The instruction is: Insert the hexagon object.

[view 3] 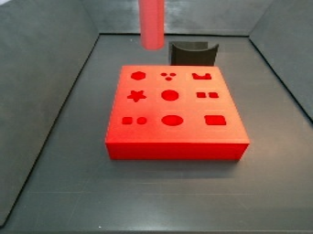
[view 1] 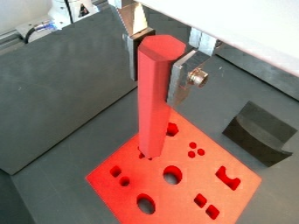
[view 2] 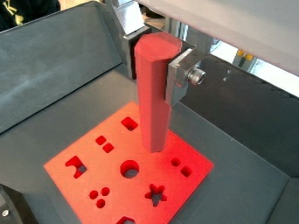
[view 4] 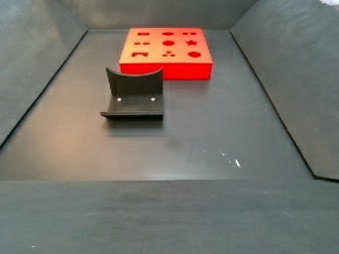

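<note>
My gripper is shut on the hexagon object, a long bright red peg with a six-sided end. The peg hangs upright between the silver fingers in both wrist views; the gripper grips the peg near its upper end. Its lower end hovers over the red block with shaped holes, which also shows in a wrist view. In a side view only the peg shows, above the far left part of the block. Another side view shows the block but neither peg nor gripper.
A small dark grey curved holder stands just behind the block; it also shows in a side view and in a wrist view. Dark sloping walls enclose the floor on all sides.
</note>
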